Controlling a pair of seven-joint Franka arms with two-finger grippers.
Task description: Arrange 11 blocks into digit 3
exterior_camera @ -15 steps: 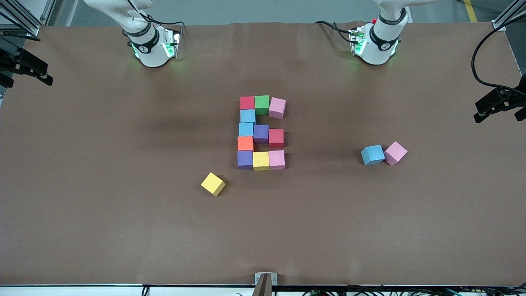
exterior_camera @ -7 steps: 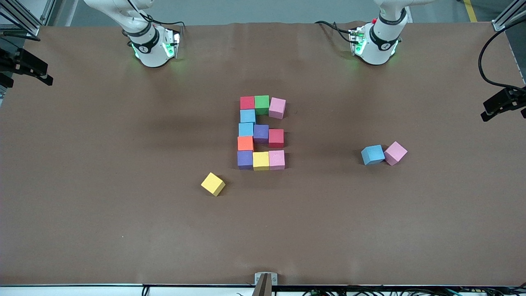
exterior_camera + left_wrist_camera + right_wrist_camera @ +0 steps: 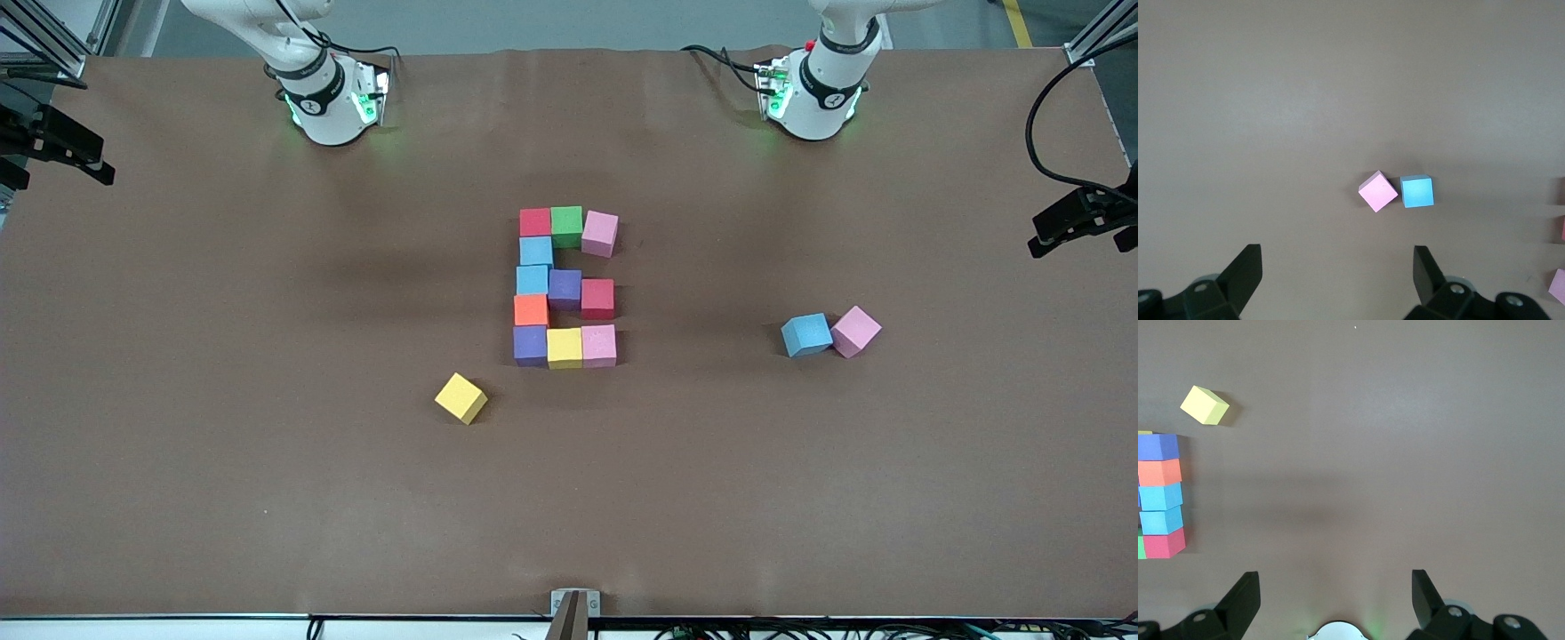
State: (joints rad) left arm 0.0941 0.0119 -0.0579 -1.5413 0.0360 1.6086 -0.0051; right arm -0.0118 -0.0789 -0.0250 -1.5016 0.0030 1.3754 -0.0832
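My left gripper (image 3: pixel 1338 270) hangs spread above loose pink block (image 3: pixel 1377 191) and blue block (image 3: pixel 1417 191); my right gripper (image 3: pixel 1336 593), spread, hangs above bare bench (image 3: pixel 1405 453).

A robotics lab, by its fittings: two white robot arm bases (image 3: pixel 324 102) with green status lights are bolted along the top of the frame onto a table under brown matting (image 3: pixel 267 498), with aluminium framing (image 3: pixel 1098 27) at the upper corners and cable bundles (image 3: pixel 800 629) along the bottom edge.
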